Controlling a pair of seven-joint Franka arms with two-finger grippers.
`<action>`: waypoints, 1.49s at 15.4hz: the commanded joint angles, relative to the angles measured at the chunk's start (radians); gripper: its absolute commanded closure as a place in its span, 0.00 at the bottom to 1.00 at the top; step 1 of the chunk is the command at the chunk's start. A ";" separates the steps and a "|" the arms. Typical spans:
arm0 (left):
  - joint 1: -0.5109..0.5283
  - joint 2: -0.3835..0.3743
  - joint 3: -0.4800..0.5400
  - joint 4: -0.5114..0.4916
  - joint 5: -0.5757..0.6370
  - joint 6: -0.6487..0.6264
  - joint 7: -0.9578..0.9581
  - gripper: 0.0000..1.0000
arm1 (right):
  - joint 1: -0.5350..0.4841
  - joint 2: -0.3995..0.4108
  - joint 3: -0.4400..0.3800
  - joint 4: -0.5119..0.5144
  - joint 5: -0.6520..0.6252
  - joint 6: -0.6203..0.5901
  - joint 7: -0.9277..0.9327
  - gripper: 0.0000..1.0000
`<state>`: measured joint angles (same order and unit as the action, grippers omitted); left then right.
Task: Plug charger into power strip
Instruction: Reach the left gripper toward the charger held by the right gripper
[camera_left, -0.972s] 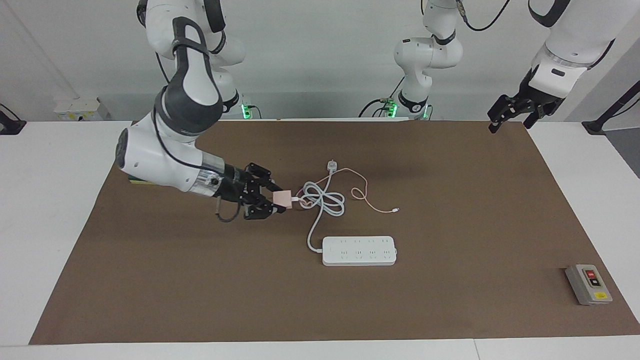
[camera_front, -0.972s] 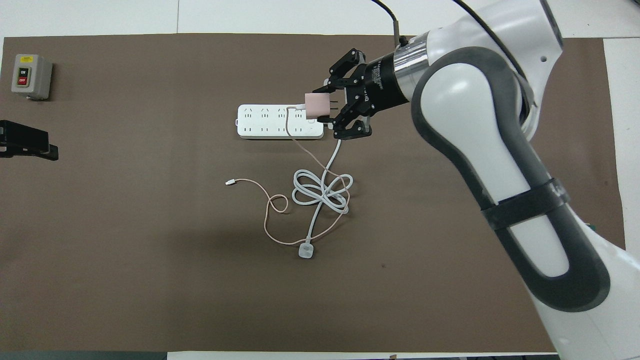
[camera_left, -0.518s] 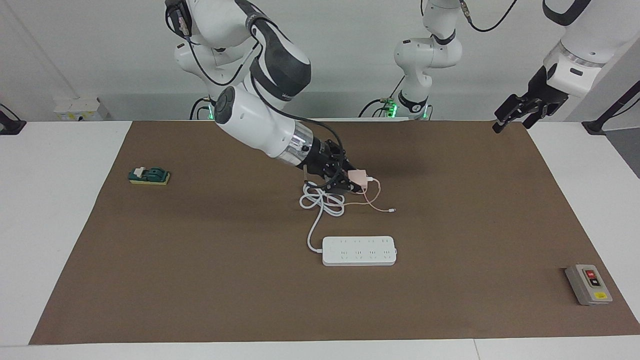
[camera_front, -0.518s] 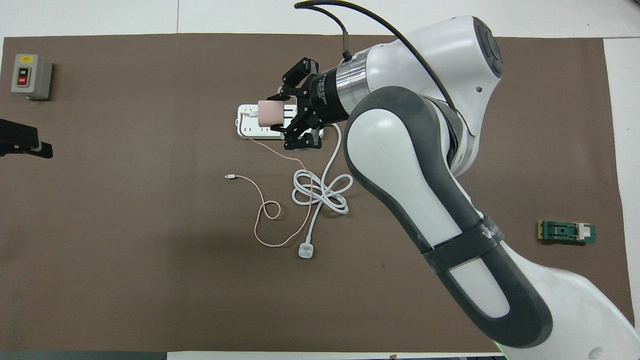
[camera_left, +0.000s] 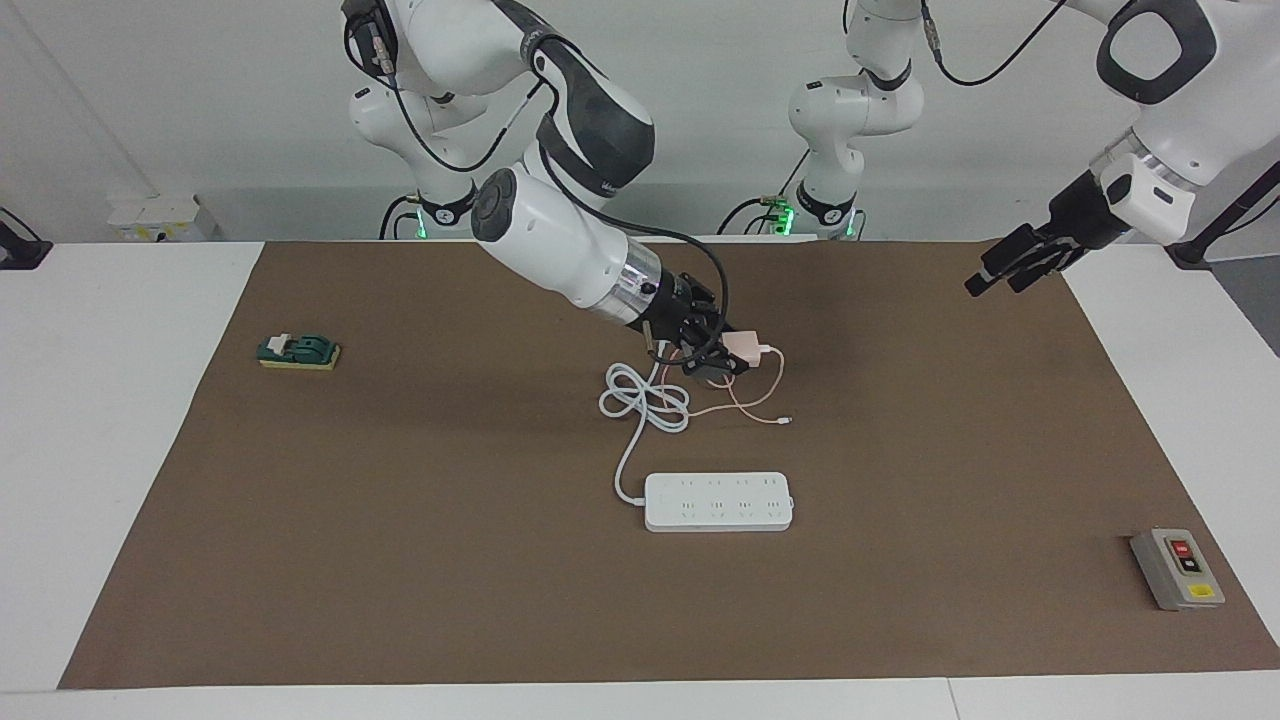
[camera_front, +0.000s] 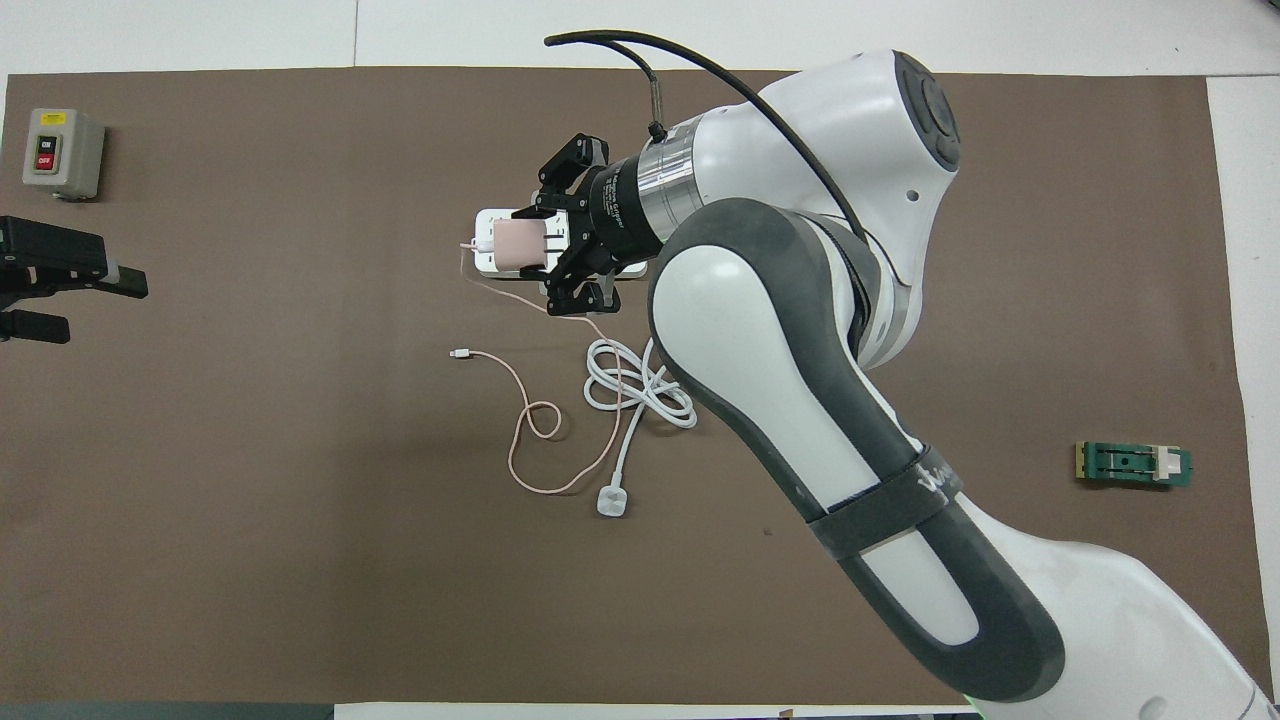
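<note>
My right gripper (camera_left: 735, 352) is shut on the pale-pink cube charger (camera_left: 748, 346), which it holds in the air over the mat. From above, the right gripper (camera_front: 528, 248) and the charger (camera_front: 517, 247) cover part of the power strip (camera_front: 484, 264). In the facing view the white power strip (camera_left: 718, 501) lies flat on the mat, well apart from the charger. The thin pink cable (camera_left: 748, 408) hangs from the charger down to the mat. My left gripper (camera_left: 1008, 270) waits open above the mat's edge at the left arm's end.
The strip's thick white cord (camera_left: 645, 402) lies coiled between the strip and the robots, with its white plug (camera_front: 611, 502) nearest them. A grey switch box (camera_left: 1178, 568) sits at the left arm's end. A small green block (camera_left: 298, 351) sits at the right arm's end.
The right arm has swung the charger toward the left arm's end, uncovering the green block. The left gripper has dipped slightly over the mat.
</note>
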<state>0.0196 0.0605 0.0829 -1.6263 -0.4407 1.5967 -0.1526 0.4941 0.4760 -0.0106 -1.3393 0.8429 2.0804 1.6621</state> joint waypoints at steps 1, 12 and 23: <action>-0.003 0.042 -0.008 -0.029 -0.097 0.078 -0.002 0.00 | 0.001 0.012 0.001 0.014 0.015 -0.007 0.016 1.00; -0.075 0.016 -0.023 -0.142 -0.194 0.193 0.206 0.00 | 0.001 0.013 0.001 0.014 0.016 -0.010 0.021 1.00; -0.069 0.042 -0.025 -0.236 -0.516 0.188 0.288 0.00 | 0.001 0.018 0.001 0.014 0.016 -0.010 0.024 1.00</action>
<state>-0.0700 0.0901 0.0522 -1.8289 -0.8870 1.8339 0.0120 0.4953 0.4867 -0.0086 -1.3392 0.8439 2.0793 1.6632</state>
